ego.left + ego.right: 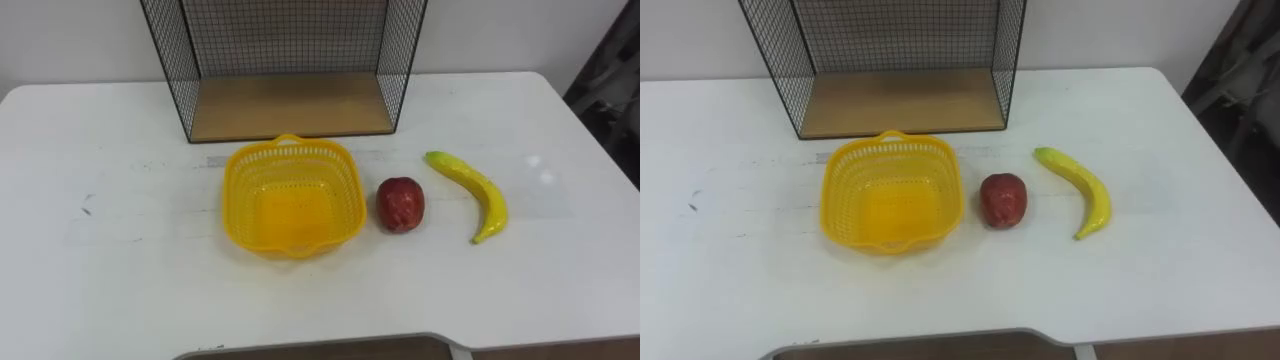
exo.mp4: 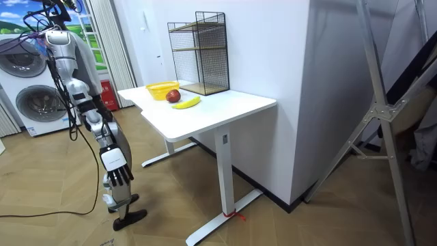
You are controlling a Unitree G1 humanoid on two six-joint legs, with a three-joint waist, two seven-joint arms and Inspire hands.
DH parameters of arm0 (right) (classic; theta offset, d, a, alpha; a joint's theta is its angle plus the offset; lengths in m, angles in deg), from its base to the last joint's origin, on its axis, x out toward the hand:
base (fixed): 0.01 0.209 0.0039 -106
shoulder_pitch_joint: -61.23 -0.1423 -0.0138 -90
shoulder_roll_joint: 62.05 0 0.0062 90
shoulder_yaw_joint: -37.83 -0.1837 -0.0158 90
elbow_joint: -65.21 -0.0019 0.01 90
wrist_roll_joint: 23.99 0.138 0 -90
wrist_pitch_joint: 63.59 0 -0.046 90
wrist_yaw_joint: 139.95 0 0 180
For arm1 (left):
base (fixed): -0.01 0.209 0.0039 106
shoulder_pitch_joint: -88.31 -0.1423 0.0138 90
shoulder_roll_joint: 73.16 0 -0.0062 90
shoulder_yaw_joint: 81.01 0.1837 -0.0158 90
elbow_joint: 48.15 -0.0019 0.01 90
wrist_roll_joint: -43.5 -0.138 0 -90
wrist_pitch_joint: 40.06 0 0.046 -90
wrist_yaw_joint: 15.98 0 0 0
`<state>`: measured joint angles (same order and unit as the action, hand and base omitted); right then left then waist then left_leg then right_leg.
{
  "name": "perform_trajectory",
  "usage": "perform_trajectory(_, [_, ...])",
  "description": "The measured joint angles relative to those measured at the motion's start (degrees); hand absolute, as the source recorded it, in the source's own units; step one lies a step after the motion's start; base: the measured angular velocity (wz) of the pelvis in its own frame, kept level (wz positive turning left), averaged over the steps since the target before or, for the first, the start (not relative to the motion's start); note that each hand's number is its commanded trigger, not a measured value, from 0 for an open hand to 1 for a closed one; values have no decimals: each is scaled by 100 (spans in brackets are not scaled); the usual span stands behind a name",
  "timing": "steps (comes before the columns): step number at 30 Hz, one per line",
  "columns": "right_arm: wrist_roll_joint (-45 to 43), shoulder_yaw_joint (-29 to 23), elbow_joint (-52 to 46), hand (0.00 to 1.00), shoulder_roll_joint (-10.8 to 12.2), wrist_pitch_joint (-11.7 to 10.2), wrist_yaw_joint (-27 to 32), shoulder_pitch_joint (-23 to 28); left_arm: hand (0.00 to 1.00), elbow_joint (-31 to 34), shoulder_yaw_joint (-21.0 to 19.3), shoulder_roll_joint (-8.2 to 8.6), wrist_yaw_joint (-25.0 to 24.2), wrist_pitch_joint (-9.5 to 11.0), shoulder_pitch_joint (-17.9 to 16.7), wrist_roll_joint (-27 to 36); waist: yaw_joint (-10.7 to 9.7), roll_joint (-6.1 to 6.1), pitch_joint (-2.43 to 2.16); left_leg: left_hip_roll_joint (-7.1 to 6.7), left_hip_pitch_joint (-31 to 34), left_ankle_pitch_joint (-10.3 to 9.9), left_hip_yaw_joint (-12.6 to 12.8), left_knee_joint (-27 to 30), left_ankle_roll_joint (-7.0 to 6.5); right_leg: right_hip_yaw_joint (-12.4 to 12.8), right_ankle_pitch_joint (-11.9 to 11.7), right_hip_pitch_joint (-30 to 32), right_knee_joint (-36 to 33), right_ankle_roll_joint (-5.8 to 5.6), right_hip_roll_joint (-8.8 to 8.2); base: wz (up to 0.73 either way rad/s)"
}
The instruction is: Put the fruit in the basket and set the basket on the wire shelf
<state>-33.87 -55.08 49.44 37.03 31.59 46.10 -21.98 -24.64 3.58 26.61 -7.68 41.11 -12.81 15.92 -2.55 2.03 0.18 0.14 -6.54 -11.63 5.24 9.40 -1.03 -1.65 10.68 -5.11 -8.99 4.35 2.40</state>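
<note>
The two eye views look steeply down from the head, close above the worktop (image 1: 120,250), set slightly apart sideways. The room view stands well off, on the side of the right hand (image 2: 117,171), and takes in that same worktop whole.

The worktop (image 1: 120,200) is plain white with a few faint grey scuffs. The basket (image 1: 236,212) is bright yellow all over, its walls pierced in a regular slotted lattice. The apple (image 1: 400,204) is deep red, seemingly flecked with paler spots. The banana (image 1: 485,190) is yellow, turning green at its stem end. The wire shelf (image 1: 290,105) is a black square-grid mesh over light wooden boards. The floor (image 2: 68,232) shows brown wood in a herringbone pattern.
</note>
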Motion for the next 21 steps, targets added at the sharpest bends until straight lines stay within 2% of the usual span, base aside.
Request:
perform_trajectory(4, [2,-5,0,0,0,40,0,2,0,-6,-3,2,-2,-1,-7,-2,-3,5,-34,-2,-10,0,-15,2,0,1,0,-3,-18,0,-1,0])
perform_trajectory(12, [40,-8,4,0,-2,118,112,4,0,-11,-6,7,-2,-19,-57,143,16,20,-23,-2,-34,0,-19,14,-1,3,15,5,-85,-7,-2,-1])
perform_trajectory(16, [290,-98,0,0,-8,106,334,0,0,1,-5,7,-3,-5,-102,266,109,3,-19,3,-55,-2,33,-2,-5,86,18,12,-91,-12,13,-8])
perform_trajectory(18, [470,-229,-5,0,-5,55,414,-3,0,-2,-17,7,-3,2,-98,263,128,-5,-18,3,-56,-5,42,-2,-8,89,17,12,-95,-13,13,0])
perform_trajectory(21, [1519,-398,-26,0,-1,-81,609,3,0,-3,-28,5,-3,6,-93,333,129,-25,-12,6,-57,-5,63,-11,-8,92,17,7,-83,-13,15,0])
